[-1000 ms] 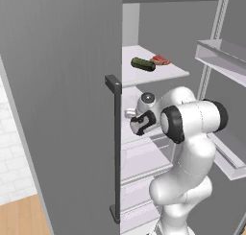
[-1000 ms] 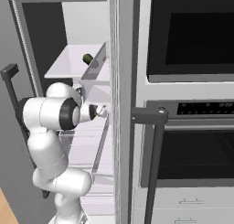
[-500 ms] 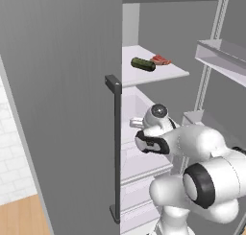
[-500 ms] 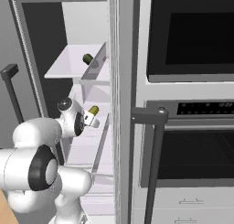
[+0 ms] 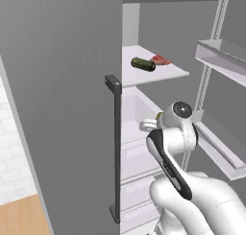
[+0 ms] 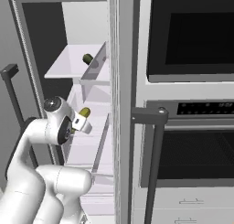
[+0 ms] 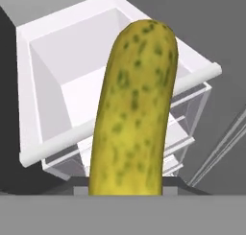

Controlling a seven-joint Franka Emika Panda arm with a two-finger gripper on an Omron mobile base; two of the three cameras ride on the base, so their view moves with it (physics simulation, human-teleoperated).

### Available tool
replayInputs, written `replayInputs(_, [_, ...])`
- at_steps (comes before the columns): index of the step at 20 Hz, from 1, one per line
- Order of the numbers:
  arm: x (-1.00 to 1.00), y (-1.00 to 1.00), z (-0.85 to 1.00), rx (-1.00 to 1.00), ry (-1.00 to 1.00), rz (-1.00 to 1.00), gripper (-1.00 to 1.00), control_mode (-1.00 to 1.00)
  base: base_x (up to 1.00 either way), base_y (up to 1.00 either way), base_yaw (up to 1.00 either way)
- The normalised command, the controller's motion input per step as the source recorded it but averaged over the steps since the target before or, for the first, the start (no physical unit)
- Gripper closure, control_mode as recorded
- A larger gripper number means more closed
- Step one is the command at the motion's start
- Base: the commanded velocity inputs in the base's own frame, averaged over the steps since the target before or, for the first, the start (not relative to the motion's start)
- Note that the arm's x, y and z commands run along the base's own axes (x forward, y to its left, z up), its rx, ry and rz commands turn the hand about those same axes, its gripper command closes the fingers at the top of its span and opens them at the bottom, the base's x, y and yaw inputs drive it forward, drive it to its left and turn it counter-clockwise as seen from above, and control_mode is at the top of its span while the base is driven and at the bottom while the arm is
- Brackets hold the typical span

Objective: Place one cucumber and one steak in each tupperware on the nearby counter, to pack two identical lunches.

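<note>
1. Cucumber, the yellow-green one (image 7: 132,109), rises between the gripper's (image 6: 81,120) jaws, which are clamped on its lower end; in the hand view it stands upright, speckled with darker green spots.
2. In the right base view the same cucumber (image 6: 85,112) shows as a small yellow-green stub at the tip of the gripper, just in front of the open fridge's drawers and below the fridge shelf (image 6: 68,67).
3. In the left base view the gripper (image 5: 153,125) sits below the fridge shelf (image 5: 163,76), with a bit of the yellow-green cucumber (image 5: 160,116) visible behind the wrist.
4. Beyond the held cucumber, the hand view shows a white fridge drawer (image 7: 57,76) with a pale rim.
5. The dark green cucumber (image 5: 143,64) lies on its side on the fridge shelf, above the gripper.
6. The red-pink steak (image 5: 160,60) lies on that same shelf, just beside the dark green cucumber, on its far side from the fridge door.
7. The fridge door (image 5: 62,99) stands open next to the shelf, its dark vertical handle (image 5: 115,147) near the arm.
8. An oven (image 6: 192,104) with a dark window stands on the other side of the fridge shelf.
</note>
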Motion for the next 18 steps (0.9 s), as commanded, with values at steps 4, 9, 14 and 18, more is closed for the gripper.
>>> replayInputs(4, [-0.92,0.00,1.00,0.00,0.23,0.05,1.00,-1.00,0.00,0.00,0.00])
replayInputs(9, [-0.71,0.00,1.00,0.00,0.03,0.05,1.00,-1.00,0.00,0.00,0.00])
replayInputs(14, [-0.61,0.00,0.97,0.00,0.04,0.03,1.00,-1.00,0.00,0.00,0.00])
replayInputs(18, [-0.84,0.00,0.33,0.00,0.10,0.00,1.00,-1.00,0.00,0.00,0.00])
